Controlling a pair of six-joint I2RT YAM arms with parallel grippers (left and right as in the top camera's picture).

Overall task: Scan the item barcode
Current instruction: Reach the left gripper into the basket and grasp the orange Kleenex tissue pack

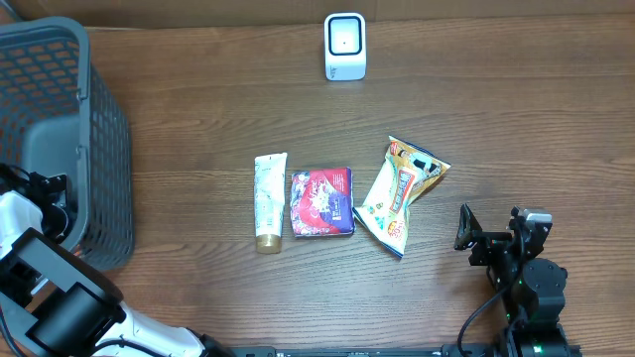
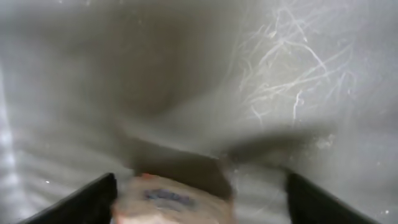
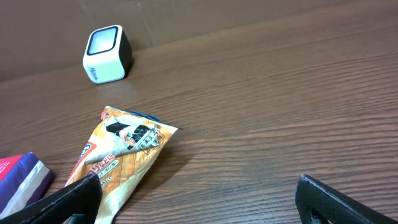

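**Student:** Where do the items waiting to be scanned lie?

**Instructor:** Overhead view. Three lie in a row at mid-table: a tube (image 1: 270, 201), a red-and-purple packet (image 1: 321, 201) just beside it, and a snack bag (image 1: 402, 193) to the robot's right of both. The barcode scanner (image 1: 344, 47) stands well apart from them, at the far edge of the table (image 1: 198, 119).

**Student:** And the two pincers?

**Instructor:** The right gripper (image 3: 198, 193) sits at the near right corner, fingers spread to their widest, with nothing between them. The left gripper (image 2: 201, 186) is down inside the mesh basket (image 1: 99, 129) at the left edge. Its fingers stand apart. A blurred package (image 2: 168, 198) lies between them, close to one finger with a clear gap at the other, so I judge it not clamped. Its label cannot be read.

**Student:** Which relation governs the next pick?

**Instructor:** The snack bag lies ahead and to the left of the right gripper, and is far nearer to that arm than to the left one. Its long axis runs roughly near-to-far, leaning slightly. Its lower end points to the near edge and its wider crimped end toward the scanner's side. The right arm would likely close across the short axis. No barcode is visible on the upturned face.
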